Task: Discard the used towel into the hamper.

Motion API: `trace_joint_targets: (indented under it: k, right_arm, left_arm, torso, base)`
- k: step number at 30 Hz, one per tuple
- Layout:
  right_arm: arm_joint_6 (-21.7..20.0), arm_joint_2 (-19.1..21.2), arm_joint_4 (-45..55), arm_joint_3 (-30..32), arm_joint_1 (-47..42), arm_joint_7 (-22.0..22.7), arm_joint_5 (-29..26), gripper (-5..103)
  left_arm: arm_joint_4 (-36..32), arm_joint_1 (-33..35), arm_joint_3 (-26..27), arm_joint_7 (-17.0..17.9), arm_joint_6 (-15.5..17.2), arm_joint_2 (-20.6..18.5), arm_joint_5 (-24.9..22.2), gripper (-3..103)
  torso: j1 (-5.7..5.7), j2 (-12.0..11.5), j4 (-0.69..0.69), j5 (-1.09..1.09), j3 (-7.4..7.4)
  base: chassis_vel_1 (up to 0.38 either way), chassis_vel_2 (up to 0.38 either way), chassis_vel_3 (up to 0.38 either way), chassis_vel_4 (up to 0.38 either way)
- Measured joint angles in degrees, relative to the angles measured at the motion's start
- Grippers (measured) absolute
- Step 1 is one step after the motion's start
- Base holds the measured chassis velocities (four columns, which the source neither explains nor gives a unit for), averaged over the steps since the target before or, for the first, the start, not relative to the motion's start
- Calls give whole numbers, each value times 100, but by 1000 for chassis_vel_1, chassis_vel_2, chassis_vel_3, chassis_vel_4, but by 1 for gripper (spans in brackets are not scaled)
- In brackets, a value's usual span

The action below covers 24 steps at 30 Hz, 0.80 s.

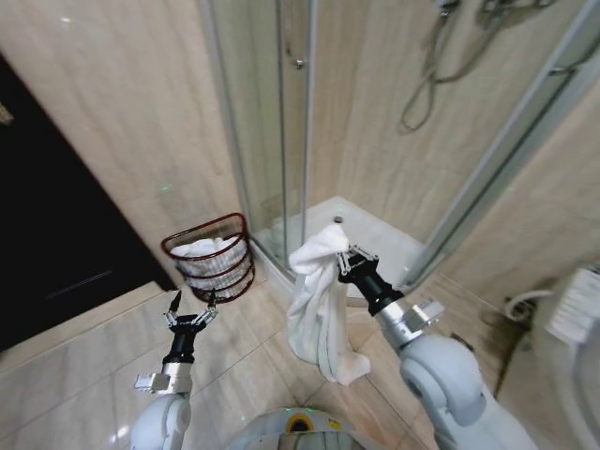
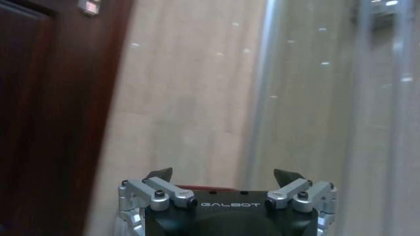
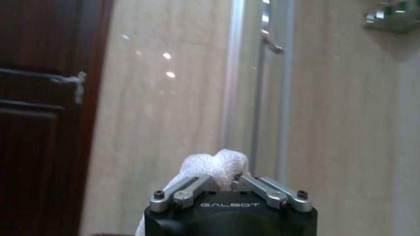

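A white towel [image 1: 317, 305] hangs from my right gripper [image 1: 345, 262], which is shut on its bunched top end; the cloth drapes down almost to the floor. The right wrist view has the same towel [image 3: 215, 164] pinched between the fingers. The hamper [image 1: 212, 258], a reddish-brown wire basket holding white cloth, stands on the floor against the wall, left of the towel. My left gripper [image 1: 191, 307] is open and empty just in front of the hamper. In the left wrist view the open left gripper [image 2: 225, 176] faces the wall, a sliver of the hamper's rim [image 2: 203, 188] showing behind it.
A glass shower enclosure [image 1: 281, 122] with a white tray [image 1: 375, 234] stands behind the towel. A dark wooden door [image 1: 56, 225] is to the left. A white fixture [image 1: 577, 309] and a hose lie at the right. The floor is beige tile.
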State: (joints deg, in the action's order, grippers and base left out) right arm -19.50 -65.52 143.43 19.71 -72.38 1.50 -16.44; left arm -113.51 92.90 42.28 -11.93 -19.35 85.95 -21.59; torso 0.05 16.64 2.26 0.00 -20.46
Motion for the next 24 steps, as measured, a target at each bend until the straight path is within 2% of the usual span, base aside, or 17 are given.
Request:
trace_joint_targets:
  k: [8, 16, 24]
  right_arm:
    - [5, -41, -62, -155, 260, -140, 9, 4]
    - [20, -21, -107, -155, 331, -197, 16, 4]
    - [30, 2, -169, -154, 496, -228, -7, 4]
  left_arm:
    - [-11, 19, 69, 241, -92, 51, -56, 100]
    - [44, 7, 52, 310, -225, 118, -57, 100]
    - [58, -20, 29, 334, -175, 141, -22, 100]
  torso:
    - [41, 94, -1, 1, -50]
    - [83, 153, -3, 0, -79]
    - [163, 356, -1, 0, -195]
  base:
    - [98, 105, 97, 81]
    - [13, 16, 10, 10]
    - [0, 0, 0, 0]
